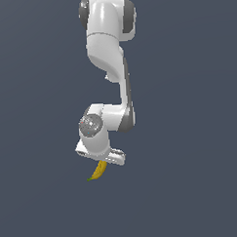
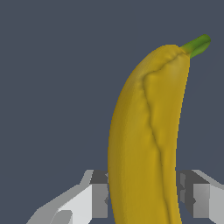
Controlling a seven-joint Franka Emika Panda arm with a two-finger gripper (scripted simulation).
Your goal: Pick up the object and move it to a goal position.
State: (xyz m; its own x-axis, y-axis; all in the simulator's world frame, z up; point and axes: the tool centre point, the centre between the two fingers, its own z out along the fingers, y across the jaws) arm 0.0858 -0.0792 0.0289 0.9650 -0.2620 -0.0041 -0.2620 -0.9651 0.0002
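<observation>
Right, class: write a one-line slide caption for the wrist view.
Yellow banana with green stem tip standing between the two fingers of the pincer, against a plain grey background.

We see a glossy white plastic-looking arm [image 1: 106,33], a matt, creased yellow banana [image 2: 146,131], and smooth grey fingers [image 2: 98,199].

I see banana [image 1: 98,170] betw. gripper [image 1: 103,160] fingers [image 2: 94,199], one finger each side; stem end points away fr. gripper.
</observation>
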